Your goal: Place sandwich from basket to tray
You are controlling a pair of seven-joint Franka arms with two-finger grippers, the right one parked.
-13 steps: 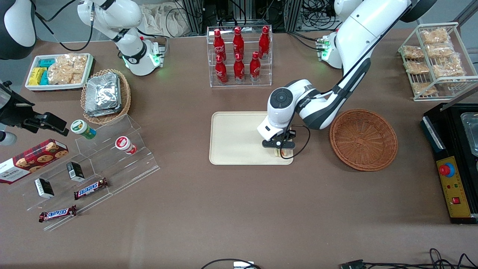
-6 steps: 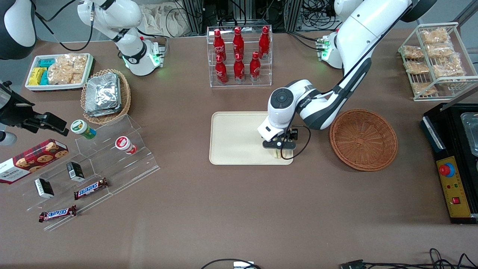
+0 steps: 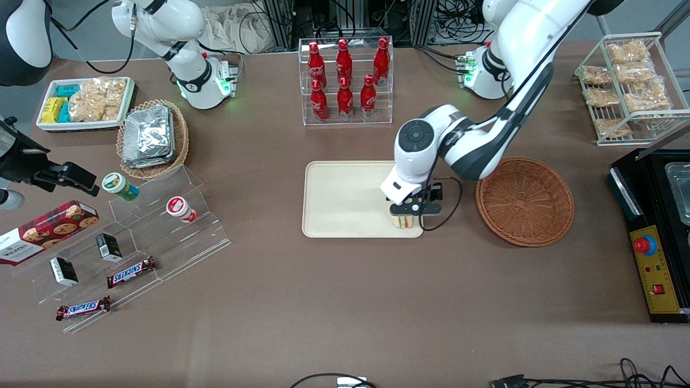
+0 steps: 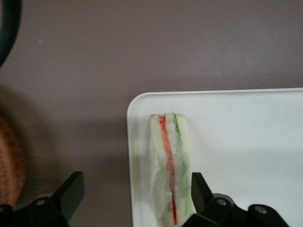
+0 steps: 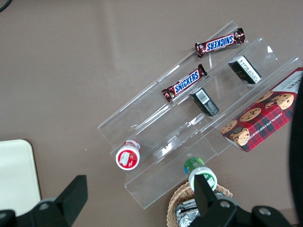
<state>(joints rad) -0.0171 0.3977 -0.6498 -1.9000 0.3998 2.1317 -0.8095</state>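
The sandwich (image 3: 405, 222) stands on edge in the corner of the cream tray (image 3: 339, 199) that is nearest the front camera and the basket. In the left wrist view its white bread and its red, orange and green layers (image 4: 170, 165) rest on the tray (image 4: 246, 142) close to the rim. My gripper (image 3: 413, 209) hangs just above it, open. The sandwich stands between the wide-spread fingers (image 4: 201, 189), much closer to one than the other (image 4: 135, 185). The reddish-brown wicker basket (image 3: 524, 201) lies beside the tray toward the working arm's end and holds nothing; its edge (image 4: 9, 161) shows in the wrist view.
A clear rack of red cola bottles (image 3: 345, 75) stands farther from the camera than the tray. A black control box (image 3: 655, 258) and a wire rack of snacks (image 3: 628, 86) sit at the working arm's end. Stepped acrylic shelves with snacks (image 3: 135, 237) lie toward the parked arm's end.
The fingers have opened and let go of the sandwich, which now stands on the tray. The gripper has risen and shifted slightly toward the basket.
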